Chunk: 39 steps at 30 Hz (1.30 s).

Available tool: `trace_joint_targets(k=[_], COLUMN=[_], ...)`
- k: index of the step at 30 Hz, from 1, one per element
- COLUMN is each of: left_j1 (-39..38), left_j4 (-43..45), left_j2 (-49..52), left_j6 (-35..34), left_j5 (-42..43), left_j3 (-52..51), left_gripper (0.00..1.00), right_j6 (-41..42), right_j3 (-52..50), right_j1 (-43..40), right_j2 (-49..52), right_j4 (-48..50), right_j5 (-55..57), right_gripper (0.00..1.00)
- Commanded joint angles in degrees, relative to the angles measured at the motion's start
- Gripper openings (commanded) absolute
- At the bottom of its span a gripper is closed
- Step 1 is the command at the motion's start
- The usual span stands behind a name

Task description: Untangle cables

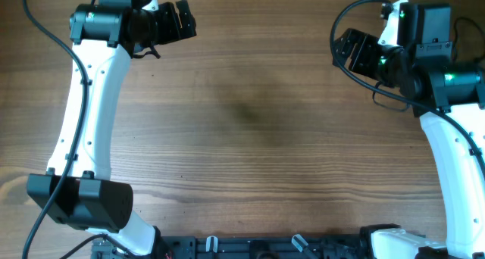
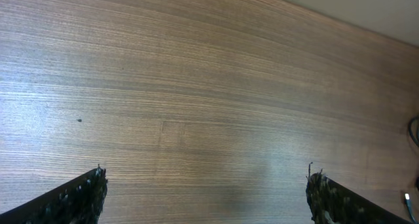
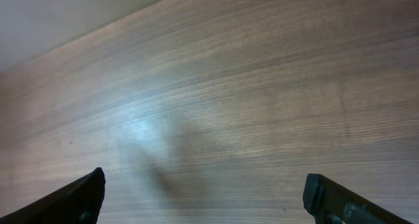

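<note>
Thin loose cables show at the right edge of the left wrist and overhead views. My left gripper [image 1: 185,21] is at the far left of the wooden table [image 1: 250,138], open and empty, and its two fingertips stand wide apart over bare wood in the left wrist view [image 2: 205,179]. My right gripper [image 1: 345,51] is at the far right, open and empty, and its fingertips stand wide apart over bare wood in the right wrist view [image 3: 204,183].
A thicker black wire [image 1: 337,28] loops off the right arm beside its gripper. A thin dark line [image 2: 413,129] shows at the right edge of the left wrist view; it is a loose cable. The arm bases [image 1: 250,248] line the near edge.
</note>
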Motion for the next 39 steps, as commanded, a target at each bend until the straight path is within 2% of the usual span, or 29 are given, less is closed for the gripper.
trace_joint_targets(k=[1, 5, 9, 14, 18, 24, 33, 39], left_j1=[-0.2, -0.2, -0.2, -0.2, -0.2, -0.2, -0.2, -0.2], left_j4=[-0.1, -0.1, -0.1, -0.1, -0.1, -0.1, -0.1, -0.1], left_j2=[-1.4, -1.4, -1.4, -1.4, -1.4, -1.4, -1.4, -1.4], left_j6=[1.2, 1.2, 1.2, 1.2, 1.2, 1.2, 1.2, 1.2], left_j5=[0.9, 0.9, 0.9, 0.9, 0.9, 0.9, 0.9, 0.9], left_j3=[-0.4, -0.4, -0.4, -0.4, -0.4, -0.4, -0.4, -0.4], left_gripper=[1.00, 1.00, 1.00, 1.00, 1.00, 1.00, 1.00, 1.00], right_j6=[-10.6, -15.3, -15.9, -23.1, -22.8, -17.9, -13.2, -13.2], right_j3=[-2.2, -9.2, -21.8, -37.8, -48.1, -63.7, -79.3, -86.6], right_j1=[0.1, -1.7, -4.6, -5.7, -5.7, -5.7, -5.7, -5.7], right_j2=[-2.2, -9.6, -19.7, -34.3, -45.0, -59.0, -76.6, -80.6], right_j4=[0.9, 5.7, 16.9, 29.5, 39.2, 55.8, 60.2, 60.1], right_j5=[1.4, -0.2, -3.9, -6.4, -5.4, -3.6, -3.4, -3.3], right_gripper=[1.00, 1.00, 1.00, 1.00, 1.00, 0.99, 1.00, 1.00])
